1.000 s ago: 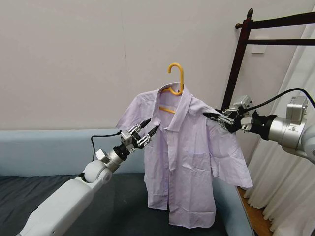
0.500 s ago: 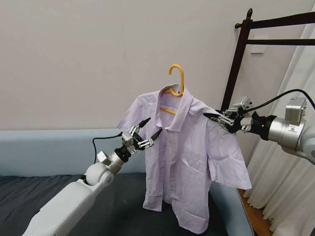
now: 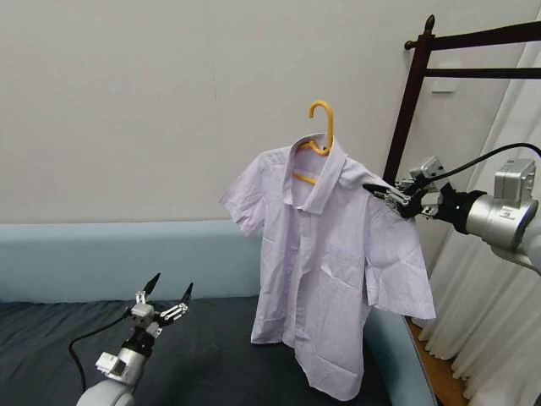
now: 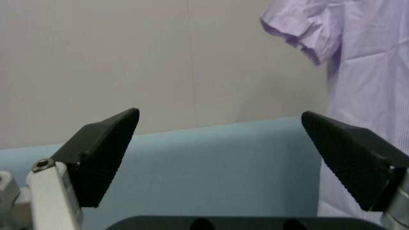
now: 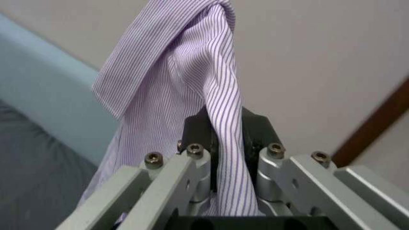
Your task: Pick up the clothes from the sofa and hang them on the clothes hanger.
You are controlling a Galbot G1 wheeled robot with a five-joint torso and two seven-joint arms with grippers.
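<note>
A pale lilac striped shirt (image 3: pixel 330 254) hangs in the air on a yellow hanger (image 3: pixel 317 139), in front of the wall and above the sofa's right end. My right gripper (image 3: pixel 378 191) is shut on the shirt's shoulder; its wrist view shows the striped fabric (image 5: pixel 211 110) pinched between the black pads (image 5: pixel 254 136). My left gripper (image 3: pixel 165 298) stands open low over the dark sofa seat, well left of the shirt, with nothing in it. From the left wrist camera, the spread fingertips (image 4: pixel 102 148) frame the sofa back, with the shirt's sleeve (image 4: pixel 307 33) beyond.
A dark wooden clothes stand (image 3: pixel 414 93) rises at the right, just behind the right arm. The light blue sofa back (image 3: pixel 101 258) runs along the wall, with a dark seat (image 3: pixel 51 347) below. White curtains (image 3: pixel 499 338) hang at the far right.
My left gripper has let go of the shirt's front and dropped down left to above the sofa seat. The shirt and hanger have shifted right and slightly up with the right gripper.
</note>
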